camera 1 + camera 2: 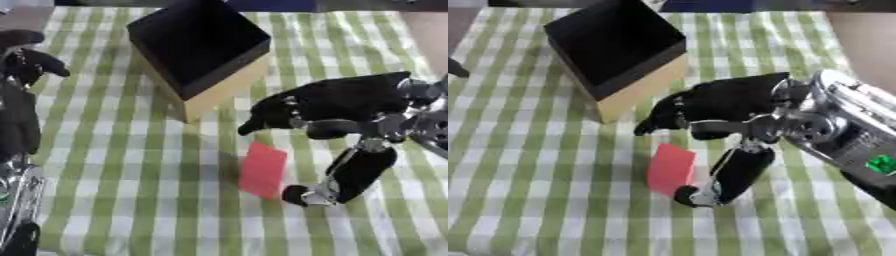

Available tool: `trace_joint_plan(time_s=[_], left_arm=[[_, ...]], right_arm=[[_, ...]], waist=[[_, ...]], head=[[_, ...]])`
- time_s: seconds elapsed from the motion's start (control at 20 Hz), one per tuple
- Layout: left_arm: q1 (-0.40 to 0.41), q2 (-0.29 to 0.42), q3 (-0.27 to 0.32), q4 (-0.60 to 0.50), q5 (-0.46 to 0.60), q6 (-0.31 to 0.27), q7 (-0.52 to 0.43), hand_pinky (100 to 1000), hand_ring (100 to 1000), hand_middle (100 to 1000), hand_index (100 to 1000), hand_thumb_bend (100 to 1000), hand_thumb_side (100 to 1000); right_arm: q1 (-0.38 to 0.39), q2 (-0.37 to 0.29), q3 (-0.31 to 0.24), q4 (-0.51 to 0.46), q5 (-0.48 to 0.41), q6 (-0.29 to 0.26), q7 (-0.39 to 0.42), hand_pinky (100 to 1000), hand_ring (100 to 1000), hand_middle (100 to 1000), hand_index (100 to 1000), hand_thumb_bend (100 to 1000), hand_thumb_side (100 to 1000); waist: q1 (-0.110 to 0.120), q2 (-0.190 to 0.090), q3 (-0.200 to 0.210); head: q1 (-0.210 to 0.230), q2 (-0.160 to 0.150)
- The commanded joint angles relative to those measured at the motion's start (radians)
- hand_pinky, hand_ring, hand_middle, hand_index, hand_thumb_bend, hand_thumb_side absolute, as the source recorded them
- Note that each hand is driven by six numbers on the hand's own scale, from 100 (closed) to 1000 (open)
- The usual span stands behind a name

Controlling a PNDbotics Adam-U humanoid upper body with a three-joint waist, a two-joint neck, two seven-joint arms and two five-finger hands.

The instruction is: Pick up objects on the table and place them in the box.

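I am holding my right hand (341, 107) above the red block (262, 170), fingers spread, thumb reaching down just beside it, perhaps touching. The block is lying on the checked worktop (131, 190), near the box (201, 50). My left hand (22, 65) is idling at the left edge, fingers relaxed.

Free room and obstacles on the table (131, 200). The box (199, 50) stands near the far edge, its dark opening unobstructed from above. The right hand (324, 107) hovers over the middle, fingers spread, with its thumb (350, 175) reaching down toward the near edge. The red block (262, 170) lies between fingers and thumb, just beside the thumb tip. Bare checked cloth runs between block and box. The left hand (22, 65) and its arm occupy the left edge. The near left part of the table lies open.
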Motion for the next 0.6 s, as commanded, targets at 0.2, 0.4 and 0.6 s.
trace_joint_plan(time_s=[0.2,0.4,0.6], left_arm=[[-0.004,0.005,0.0,-0.019,0.007,0.0,-0.008,485,504,617,676,100,728],[-0.004,0.002,-0.001,-0.019,0.008,0.002,-0.01,484,503,618,676,100,729],[-0.006,0.0,-0.002,-0.019,0.009,0.004,-0.013,484,503,618,676,100,730]], right_arm=[[-0.005,0.003,-0.044,-0.014,0.009,0.036,0.1,952,1000,877,990,325,452],[-0.001,0.019,-0.056,-0.014,0.017,0.069,0.129,949,1000,869,988,327,496],[0.011,0.041,-0.07,-0.005,0.038,0.103,0.118,940,996,855,988,315,505]], waist=[[0.003,-0.012,0.001],[0.004,-0.008,0.002],[0.007,-0.004,0.005]], head=[[-0.002,0.008],[-0.005,0.007],[-0.008,0.004]])
